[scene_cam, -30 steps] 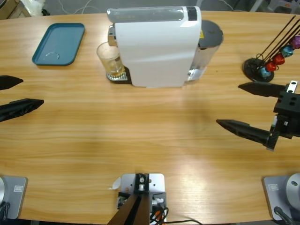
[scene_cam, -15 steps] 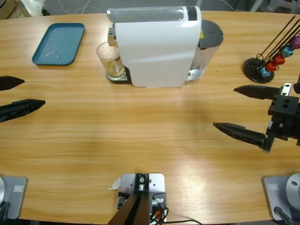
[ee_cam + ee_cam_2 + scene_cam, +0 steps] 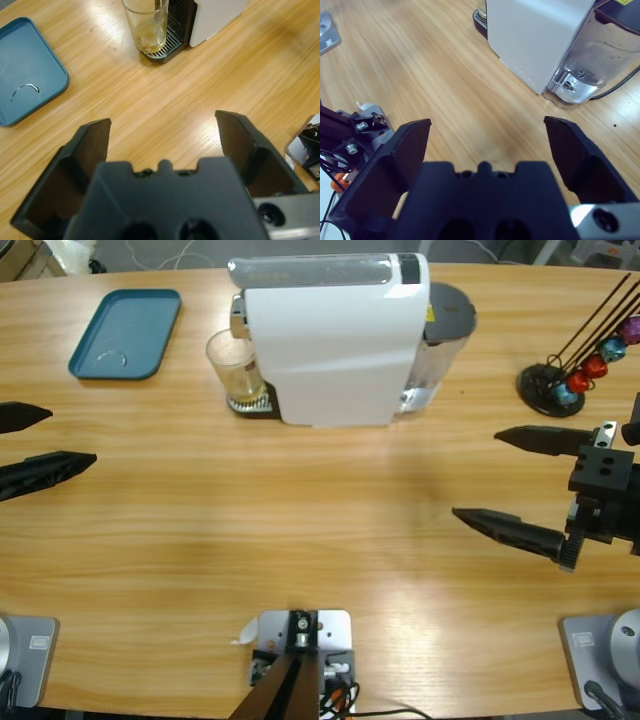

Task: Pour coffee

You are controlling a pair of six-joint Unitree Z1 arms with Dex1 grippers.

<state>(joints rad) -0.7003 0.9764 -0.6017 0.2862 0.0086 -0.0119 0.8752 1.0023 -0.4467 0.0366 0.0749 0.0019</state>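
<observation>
A clear glass tumbler (image 3: 235,367) stands on the drip tray of the white coffee machine (image 3: 330,340), under its spout. A thin layer of pale brown coffee (image 3: 150,40) lies in the bottom of the tumbler (image 3: 146,22). My left gripper (image 3: 72,435) is open at the table's left edge, well short of the glass, and the left wrist view looks between its open fingers (image 3: 162,122) at the tumbler. My right gripper (image 3: 476,475) is open over bare wood on the right side, with its fingers (image 3: 487,124) facing the machine (image 3: 540,35). Neither gripper holds anything.
A blue tray (image 3: 125,332) lies at the back left, left of the glass. A black stand with red, blue and purple capsules (image 3: 575,375) sits at the back right, close behind my right gripper. The machine's clear water tank (image 3: 587,57) and a black cable are on its right side.
My right gripper has slid a little to the left, toward the table's middle, still open. The left gripper and the glass have stayed where they were.
</observation>
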